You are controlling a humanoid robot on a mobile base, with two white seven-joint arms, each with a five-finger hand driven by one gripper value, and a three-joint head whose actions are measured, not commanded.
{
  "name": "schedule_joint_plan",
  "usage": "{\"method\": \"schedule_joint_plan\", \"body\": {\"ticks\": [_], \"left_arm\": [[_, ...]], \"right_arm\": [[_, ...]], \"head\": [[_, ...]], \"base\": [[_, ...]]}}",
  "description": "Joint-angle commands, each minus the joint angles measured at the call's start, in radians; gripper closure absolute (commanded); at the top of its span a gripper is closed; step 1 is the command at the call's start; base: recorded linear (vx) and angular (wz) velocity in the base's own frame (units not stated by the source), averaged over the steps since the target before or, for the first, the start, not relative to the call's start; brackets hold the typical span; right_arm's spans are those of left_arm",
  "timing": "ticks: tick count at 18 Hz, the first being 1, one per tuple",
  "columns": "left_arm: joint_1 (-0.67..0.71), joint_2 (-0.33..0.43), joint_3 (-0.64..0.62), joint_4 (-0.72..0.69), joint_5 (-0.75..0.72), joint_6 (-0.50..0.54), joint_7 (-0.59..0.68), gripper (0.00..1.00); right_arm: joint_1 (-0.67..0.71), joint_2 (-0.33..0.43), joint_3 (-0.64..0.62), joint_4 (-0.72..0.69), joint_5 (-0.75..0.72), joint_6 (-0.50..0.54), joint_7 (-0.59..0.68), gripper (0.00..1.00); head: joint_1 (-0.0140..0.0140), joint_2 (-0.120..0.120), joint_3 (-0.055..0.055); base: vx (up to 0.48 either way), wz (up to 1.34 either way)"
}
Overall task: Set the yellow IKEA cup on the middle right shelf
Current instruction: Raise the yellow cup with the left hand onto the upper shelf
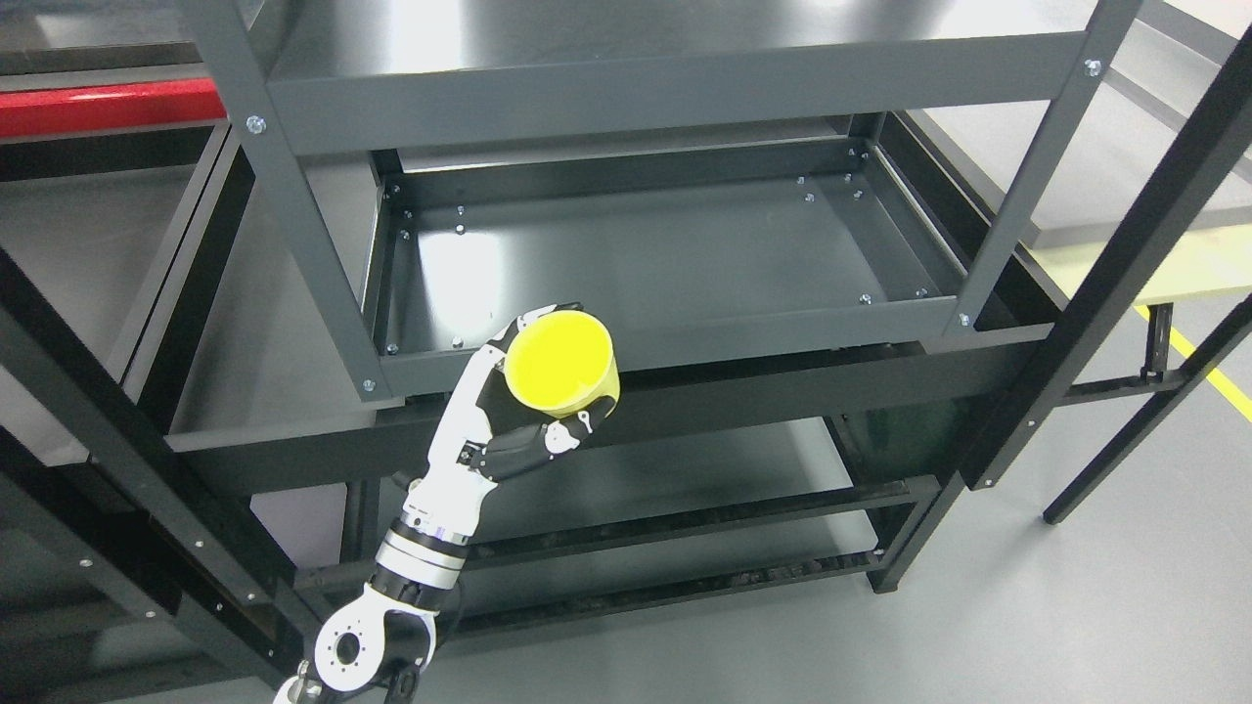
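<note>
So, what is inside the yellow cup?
Nothing shows: the cup, held by the left hand, looks empty, with only bare yellow walls. Its bottom cannot be clearly seen.

yellow cup (560, 360): 1, sitting between the fingers | robot hand (509, 406): 1 showing | dark metal shelving unit (626, 88): 1 standing beyond the fingertips

Only 1 view: head camera, set high, tilted steeply down and forward onto dark metal shelving (626, 88). Middle shelf tray (665, 264) central, fairly near. Lower shelves and grey floor (1076, 606) beneath. Left arm (430, 528) entering from lower left. No 2nd view for overlap.
</note>
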Motion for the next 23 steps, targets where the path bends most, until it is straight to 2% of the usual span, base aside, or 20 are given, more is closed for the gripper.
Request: {"method": "schedule_joint_plan", "body": {"ticks": [1, 11, 16, 23], "left_arm": [[-0.082, 0.017, -0.076, -0.031, 0.001, 0.000, 0.001, 0.98], [-0.192, 0.017, -0.425, -0.059, 0.027, -0.005, 0.001, 0.98], [-0.252, 0.017, -0.498, -0.073, 0.056, -0.005, 0.001, 0.98], [-0.441, 0.017, -0.491, -0.088, 0.139, -0.005, 0.003, 0.98]], "right_arm": [[0.014, -0.017, 0.017, 0.000, -0.025, 0.001, -0.001, 0.01], [0.014, -0.017, 0.017, 0.000, -0.025, 0.001, -0.001, 0.01], [0.014, -0.017, 0.017, 0.000, -0.025, 0.001, -0.001, 0.01], [0.014, -0.017, 0.017, 0.000, -0.025, 0.001, -0.001, 0.01]], "head": [[0.0000, 0.000, 0.000], [0.0000, 0.000, 0.000], [0.0000, 0.000, 0.000], [0.0000, 0.000, 0.000]], "base": [[0.164, 0.00], [0.119, 0.21], [0.052, 0.16], [0.024, 0.08]]}}
